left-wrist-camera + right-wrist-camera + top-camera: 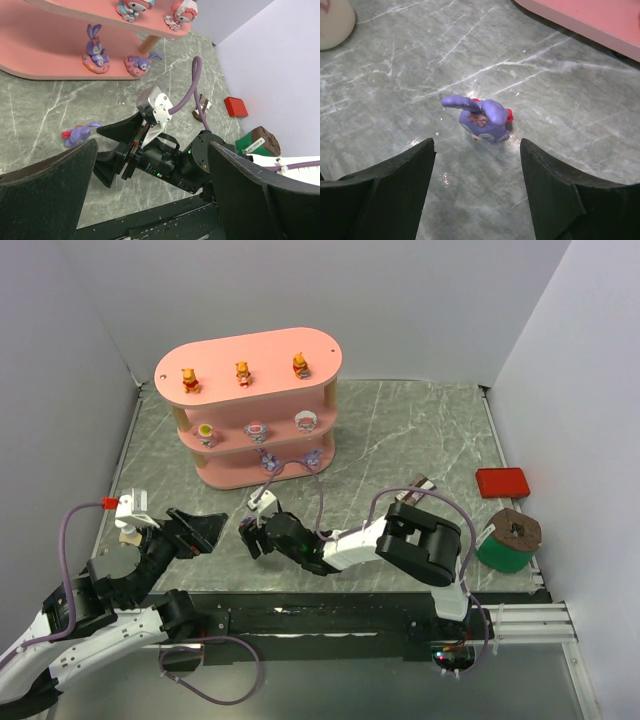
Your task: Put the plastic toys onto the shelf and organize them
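The pink shelf point(250, 405) stands at the back left of the table. Three orange bears point(242, 371) sit on its top tier, three pink-white toys point(256, 429) on the middle tier, and two purple toys point(268, 462) on the bottom tier. Another purple toy point(482, 120) lies on the marble table, also in the left wrist view point(77, 134). My right gripper point(477, 150) is open and low over the table, with the toy just beyond its fingertips and nothing between them. My left gripper point(152, 145) is open and empty. It points at the right gripper point(250, 535) from the left.
A red flat box point(502, 482) and a green roll with a brown top point(508, 540) sit by the right wall. A brown-wrapped bar point(420, 483) lies behind the right arm. A cream round object point(335, 20) rests near the left gripper point(205, 530). Walls enclose the table.
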Action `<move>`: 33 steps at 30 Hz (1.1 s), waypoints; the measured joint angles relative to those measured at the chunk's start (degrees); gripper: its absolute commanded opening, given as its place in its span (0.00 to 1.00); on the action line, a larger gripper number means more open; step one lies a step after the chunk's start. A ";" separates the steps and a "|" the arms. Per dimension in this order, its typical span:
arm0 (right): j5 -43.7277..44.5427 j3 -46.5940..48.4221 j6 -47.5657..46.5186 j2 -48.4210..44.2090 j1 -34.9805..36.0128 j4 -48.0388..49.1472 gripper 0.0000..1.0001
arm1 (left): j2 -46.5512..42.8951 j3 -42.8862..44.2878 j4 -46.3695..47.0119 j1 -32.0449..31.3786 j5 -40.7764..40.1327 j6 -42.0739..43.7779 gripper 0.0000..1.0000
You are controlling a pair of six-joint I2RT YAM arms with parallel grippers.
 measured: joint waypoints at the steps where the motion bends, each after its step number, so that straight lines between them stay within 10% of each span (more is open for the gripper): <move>1: -0.28 0.20 0.00 0.00 -0.09 -0.28 0.71 | 0.00 0.00 0.00 0.00 0.00 0.00 0.96; 33: -0.52 7.45 0.96 1.77 -1.44 -5.73 0.50 | 0.00 0.00 0.00 0.00 0.00 0.00 0.96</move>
